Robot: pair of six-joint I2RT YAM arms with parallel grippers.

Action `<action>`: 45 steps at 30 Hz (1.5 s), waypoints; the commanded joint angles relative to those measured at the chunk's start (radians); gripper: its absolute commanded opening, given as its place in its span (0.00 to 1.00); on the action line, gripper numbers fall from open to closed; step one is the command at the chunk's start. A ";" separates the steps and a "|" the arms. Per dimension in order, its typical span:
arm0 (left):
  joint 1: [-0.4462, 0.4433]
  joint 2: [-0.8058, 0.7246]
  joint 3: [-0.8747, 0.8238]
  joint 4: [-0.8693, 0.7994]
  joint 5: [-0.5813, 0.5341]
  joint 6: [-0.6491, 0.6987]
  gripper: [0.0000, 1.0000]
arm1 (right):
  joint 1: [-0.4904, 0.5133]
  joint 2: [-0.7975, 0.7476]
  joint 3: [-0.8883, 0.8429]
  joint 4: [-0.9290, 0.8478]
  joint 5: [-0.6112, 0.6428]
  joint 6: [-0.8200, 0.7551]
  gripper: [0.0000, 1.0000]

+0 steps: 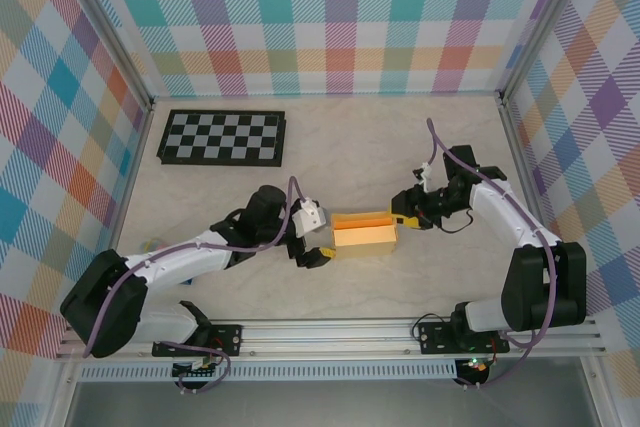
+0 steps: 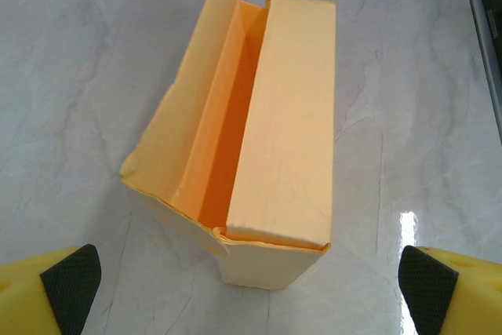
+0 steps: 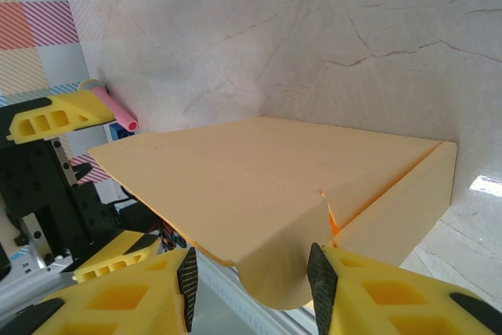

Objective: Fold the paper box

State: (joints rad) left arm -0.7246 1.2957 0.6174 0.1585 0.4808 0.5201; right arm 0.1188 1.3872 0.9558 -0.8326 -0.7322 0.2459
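The paper box point(image 1: 365, 235) is yellow-orange card and lies on the marble table between the two arms, with one long side open. In the left wrist view the paper box point(image 2: 286, 115) shows its orange inside, a raised side panel and a rounded flap at the far end. My left gripper point(image 1: 322, 255) sits at the box's left end. Its jaws point(image 2: 251, 276) are open wide, with the near end just ahead of the pads and untouched. My right gripper point(image 1: 402, 219) is at the right end. It point(image 3: 254, 284) stands part open around a rounded end flap point(image 3: 286, 272): the right pad point(image 3: 321, 280) is at the flap's edge and the left pad point(image 3: 187, 288) stands apart.
A black-and-white checkerboard point(image 1: 222, 137) lies at the back left. An aluminium rail point(image 1: 330, 332) runs along the near edge. Plaid walls close in the left, back and right sides. Bare marble lies behind the box.
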 commanded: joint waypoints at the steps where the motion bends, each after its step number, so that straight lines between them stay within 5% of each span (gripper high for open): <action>1: -0.016 0.008 -0.021 0.105 0.054 0.093 1.00 | 0.005 0.012 0.032 -0.016 -0.004 -0.024 0.44; 14: -0.050 0.147 0.001 0.237 0.052 0.106 0.98 | 0.005 0.013 0.030 -0.008 0.004 -0.014 0.44; 28: -0.076 0.197 0.004 0.288 -0.011 0.141 0.72 | 0.005 0.006 0.022 0.000 0.014 -0.003 0.42; 45: -0.079 0.209 -0.004 0.286 -0.047 0.167 0.56 | 0.005 -0.063 -0.014 0.027 0.023 -0.006 0.43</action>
State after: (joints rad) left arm -0.7849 1.4971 0.6025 0.4252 0.4358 0.6594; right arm 0.1188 1.3479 0.9592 -0.8093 -0.7063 0.2489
